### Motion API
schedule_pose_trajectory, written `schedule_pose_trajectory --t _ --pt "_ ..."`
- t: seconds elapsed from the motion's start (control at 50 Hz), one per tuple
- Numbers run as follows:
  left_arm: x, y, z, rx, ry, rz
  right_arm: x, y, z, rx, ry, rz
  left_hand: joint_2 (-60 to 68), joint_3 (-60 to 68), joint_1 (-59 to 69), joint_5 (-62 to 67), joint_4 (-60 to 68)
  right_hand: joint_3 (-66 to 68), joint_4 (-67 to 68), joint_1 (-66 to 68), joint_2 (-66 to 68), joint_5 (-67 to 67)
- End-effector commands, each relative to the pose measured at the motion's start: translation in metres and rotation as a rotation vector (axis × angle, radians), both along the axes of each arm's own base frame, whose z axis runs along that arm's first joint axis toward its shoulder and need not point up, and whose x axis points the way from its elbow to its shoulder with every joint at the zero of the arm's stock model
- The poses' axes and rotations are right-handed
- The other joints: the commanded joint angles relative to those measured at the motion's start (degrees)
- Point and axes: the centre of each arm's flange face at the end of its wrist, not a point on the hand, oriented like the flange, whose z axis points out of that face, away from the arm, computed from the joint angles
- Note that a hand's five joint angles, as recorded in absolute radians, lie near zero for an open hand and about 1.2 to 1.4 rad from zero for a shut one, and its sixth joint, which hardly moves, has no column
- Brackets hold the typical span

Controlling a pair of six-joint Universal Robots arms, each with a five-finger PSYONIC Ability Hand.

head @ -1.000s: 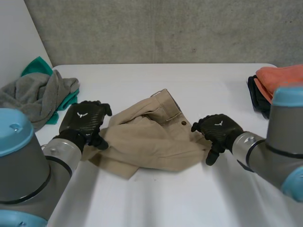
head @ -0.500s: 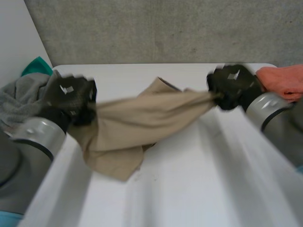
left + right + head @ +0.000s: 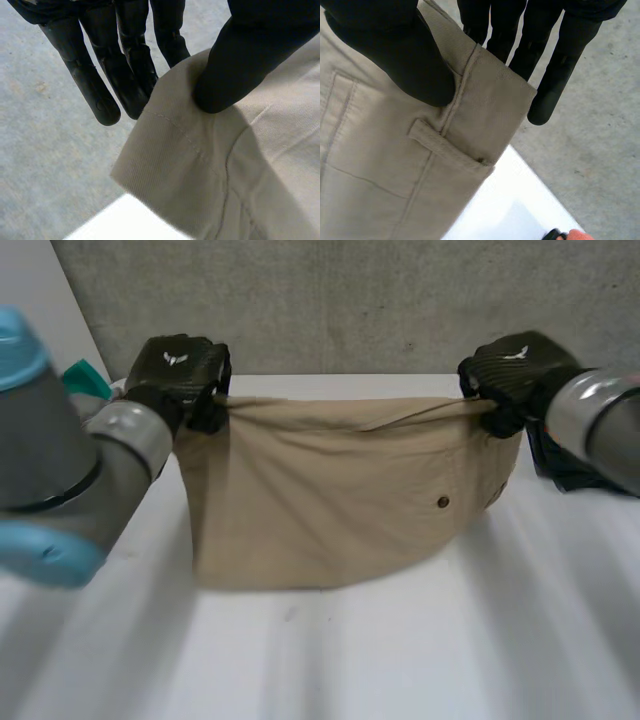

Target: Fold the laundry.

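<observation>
Two hands are holding a beige twill garment (image 3: 320, 500) taut, hanging over the white table (image 3: 400, 660). Thumb and straight fingers of the left hand (image 3: 178, 375) are pinching its top left corner; the right hand (image 3: 515, 368) is pinching the waistband corner likewise.

Behind, a grey concrete wall (image 3: 400, 300), rough and mottled, dotted with small dark specks. Before it a white table (image 3: 400, 660), smooth and matte, far edge running straight along the wall's foot. At the left, a plain white panel (image 3: 35, 330) slanting in beside the wall. Soft, even light throughout. From both wrists, a white table corner set against a grey speckled surface (image 3: 45, 160), wall or floor impossible to tell.
</observation>
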Motion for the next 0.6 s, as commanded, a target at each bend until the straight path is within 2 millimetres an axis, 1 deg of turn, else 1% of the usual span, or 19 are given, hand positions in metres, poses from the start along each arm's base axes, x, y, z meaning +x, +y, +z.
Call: schedule_pose_trajectory --t 0.02,0.04,0.06,0.1,0.12,0.18,0.22,0.26,0.34,0.36,0.38,0.42,0.44,0.46,0.5,0.52,0.54,0.58,0.6 --pt "-0.013 -0.063 0.09 -0.456 0.178 0.029 0.025 -0.056 0.045 -0.429 -0.25 -0.116 11.4 11.6 13.6 13.3 11.3 12.0 11.4 17.8 12.6 12.6" --pt "-0.013 -0.064 0.106 -0.526 0.211 0.027 0.025 -0.062 0.068 -0.569 -0.341 -0.13 11.4 11.6 13.6 13.3 11.3 12.0 11.4 17.8 12.6 12.6" --pt "-0.011 -0.064 0.136 -0.674 0.282 0.029 0.024 -0.064 0.077 -0.629 -0.372 -0.136 11.4 11.6 13.6 13.3 11.3 12.0 11.4 17.8 12.6 12.6" --pt "-0.01 -0.06 0.155 -0.773 0.331 0.028 0.026 -0.065 0.104 -0.807 -0.463 -0.141 11.4 11.6 13.6 13.3 11.3 12.0 11.4 17.8 12.6 12.6" --pt "-0.007 -0.053 0.176 -0.872 0.378 0.028 0.026 -0.065 0.107 -0.824 -0.472 -0.14 11.4 11.6 13.6 13.3 11.3 12.0 11.4 17.8 12.6 12.6" --pt "-0.007 -0.046 0.182 -0.889 0.388 0.022 0.029 -0.061 0.115 -0.84 -0.481 -0.128 11.4 11.6 13.6 13.3 11.3 12.0 11.4 17.8 12.6 12.6" --pt "-0.006 -0.046 0.179 -0.863 0.374 0.022 0.031 -0.059 0.11 -0.789 -0.457 -0.119 11.4 11.6 13.6 13.3 11.3 12.0 11.4 17.8 12.6 12.6" --pt "-0.008 -0.049 0.156 -0.769 0.331 0.019 0.032 -0.057 0.103 -0.741 -0.433 -0.113 11.4 11.6 13.6 13.3 11.3 12.0 11.4 17.8 12.6 12.6" --pt "-0.008 -0.051 0.109 -0.6 0.254 0.019 0.034 -0.054 0.075 -0.613 -0.362 -0.078 11.4 11.6 13.6 13.3 11.3 12.0 11.4 17.8 12.6 12.6" --pt "-0.007 -0.05 0.1 -0.567 0.24 0.019 0.035 -0.053 0.059 -0.559 -0.333 -0.059 11.4 11.6 13.6 13.3 11.3 12.0 11.4 17.8 12.6 12.6" --pt "-0.007 -0.047 0.078 -0.499 0.21 0.018 0.036 -0.052 0.051 -0.533 -0.32 -0.053 11.4 11.6 13.6 13.3 11.3 12.0 11.4 17.8 12.6 12.6" --pt "-0.006 -0.042 0.055 -0.43 0.176 0.014 0.036 -0.05 0.033 -0.474 -0.29 -0.04 11.4 11.6 13.6 13.3 11.3 12.0 11.4 17.8 12.6 12.6" --pt "-0.006 -0.039 0.042 -0.393 0.157 0.011 0.037 -0.049 0.014 -0.422 -0.266 -0.027 11.4 11.6 13.6 13.3 11.3 12.0 11.4 17.8 12.6 12.6" --pt "-0.005 -0.032 0.016 -0.317 0.118 0.007 0.036 -0.049 0.004 -0.395 -0.254 -0.021 11.4 11.6 13.6 13.3 11.3 12.0 11.4 17.8 12.6 12.6" --pt "-0.003 -0.024 -0.009 -0.248 0.085 0.002 0.037 -0.047 -0.017 -0.342 -0.23 -0.009 11.4 11.6 13.6 13.3 11.3 12.0 11.4 17.8 12.6 12.6" --pt "-0.002 -0.02 -0.019 -0.219 0.067 0.0 0.038 -0.045 -0.039 -0.285 -0.207 0.007 11.4 11.6 13.6 13.3 11.3 12.0 11.4 17.8 12.6 12.6" --pt "0.0 -0.012 -0.039 -0.164 0.034 -0.003 0.038 -0.044 -0.051 -0.254 -0.19 0.012 11.4 11.6 13.6 13.3 11.3 12.0 11.4 17.8 12.6 12.6" --pt "0.002 -0.003 -0.057 -0.114 -0.004 -0.006 0.038 -0.041 -0.075 -0.195 -0.154 0.016 11.4 11.6 13.6 13.3 11.3 12.0 11.4 17.8 12.6 12.6" --pt "0.003 0.001 -0.065 -0.09 -0.023 -0.008 0.036 -0.037 -0.095 -0.151 -0.108 0.018 11.4 11.6 13.6 13.3 11.3 12.0 11.4 17.8 12.6 12.6"
